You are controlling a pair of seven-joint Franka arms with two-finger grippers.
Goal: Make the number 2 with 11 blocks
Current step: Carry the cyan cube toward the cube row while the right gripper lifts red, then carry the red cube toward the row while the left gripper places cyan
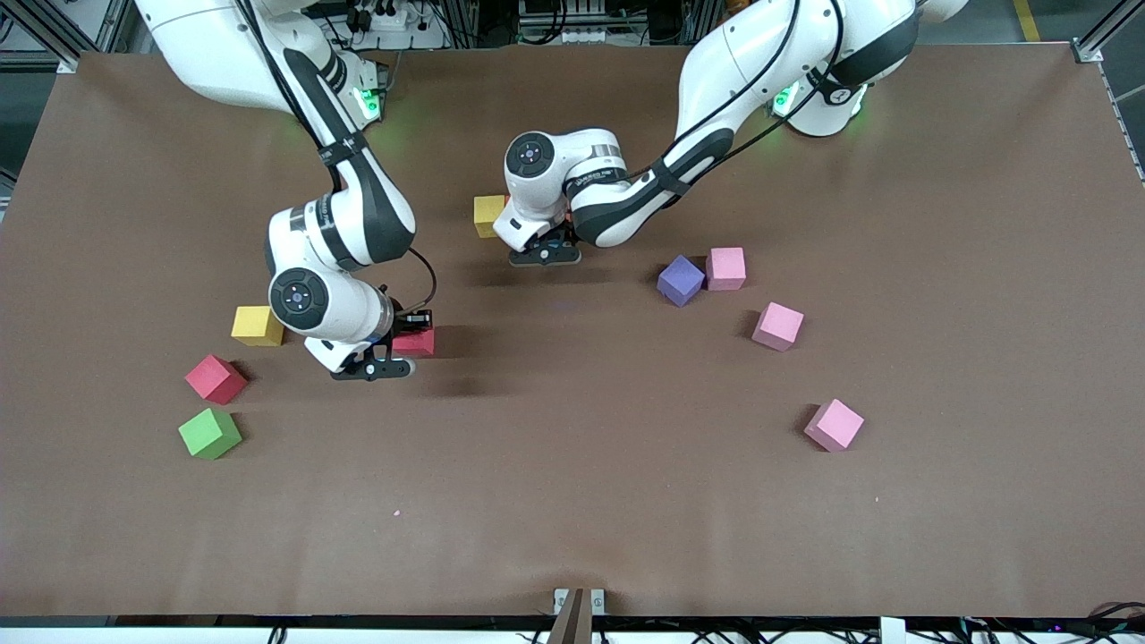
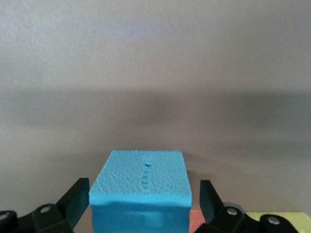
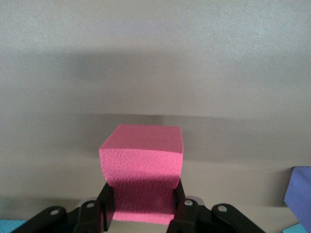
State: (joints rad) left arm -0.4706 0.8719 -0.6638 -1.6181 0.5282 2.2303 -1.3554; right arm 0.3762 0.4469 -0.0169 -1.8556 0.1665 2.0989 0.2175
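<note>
Blocks decide your next move: your left hand (image 2: 141, 204) stands released around the blue block (image 2: 141, 187) set on the counter (image 1: 572, 501) beside the red block. Your right hand (image 3: 143, 206) grasps a pink block (image 3: 142, 167), toward the right arm's end.

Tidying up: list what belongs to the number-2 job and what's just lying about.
Job: light blue block, between open left claw; deep pink block, in right claw; two yellow blocks, red block, green block, purple block, three pale pink blocks.
Lying about: pink speck; edge bracket.
</note>
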